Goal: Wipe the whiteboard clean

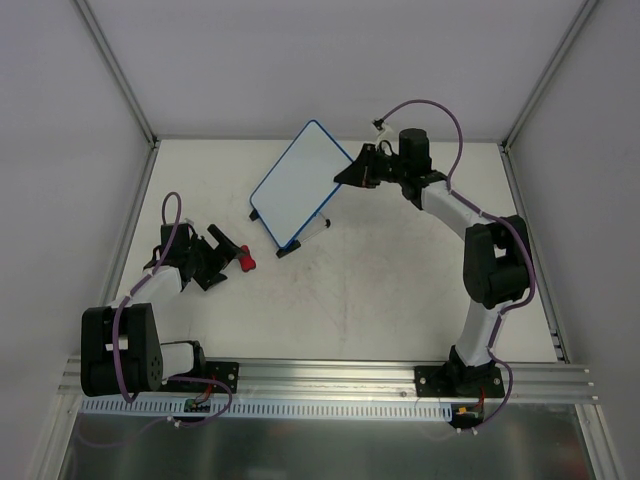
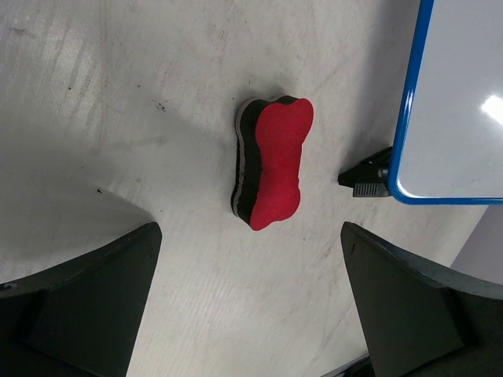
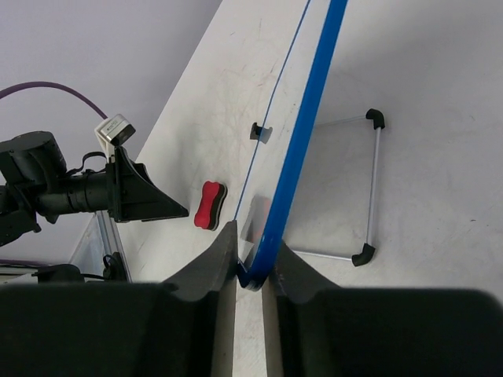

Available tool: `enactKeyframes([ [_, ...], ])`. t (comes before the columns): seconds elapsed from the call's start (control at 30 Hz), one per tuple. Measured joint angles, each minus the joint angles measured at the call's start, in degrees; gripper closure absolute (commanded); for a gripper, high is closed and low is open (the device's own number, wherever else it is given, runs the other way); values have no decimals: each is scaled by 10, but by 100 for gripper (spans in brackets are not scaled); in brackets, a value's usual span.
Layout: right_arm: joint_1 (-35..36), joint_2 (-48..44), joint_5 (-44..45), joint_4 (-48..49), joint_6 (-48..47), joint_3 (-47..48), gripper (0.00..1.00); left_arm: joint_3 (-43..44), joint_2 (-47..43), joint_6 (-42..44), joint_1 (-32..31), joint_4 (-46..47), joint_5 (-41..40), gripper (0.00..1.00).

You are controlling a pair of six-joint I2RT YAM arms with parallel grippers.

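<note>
left fingers (image 2: 78,306) wide apart, eraser (image 2: 271,161) lying clear ahead | right fingers (image 3: 206,275) clamped on whiteboard (image 1: 300,180) frame corner

Whiteboard (image 2: 456,102) cut off by top, right edges

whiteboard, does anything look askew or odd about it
Yes: the whiteboard sits skewed, diagonal to the table's edges, one corner pinched by the right hand. No damage or spill shows.
</note>
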Motion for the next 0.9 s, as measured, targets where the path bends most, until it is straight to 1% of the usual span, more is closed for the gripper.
enactKeyframes([
  [0.03,0,0,-2,0,3,-1,97,0,0,0,0,0,0,1],
  [0.1,0,0,-8,-3,22,-1,99,0,0,0,0,0,0,1],
  [0.17,4,0,-16,-3,16,-1,100,0,-2,1,0,0,0,1],
  [0.37,6,0,-18,-21,9,4,100,0,-3,3,0,0,0,1],
  [0.53,6,0,-16,-47,1,31,100,0,-3,4,0,0,0,1],
  [0.7,1,4,-7,-77,-5,81,100,0,-3,4,0,0,0,1],
  [0.9,-8,50,-31,-124,-12,202,100,-1,-3,6,0,0,4,1],
])
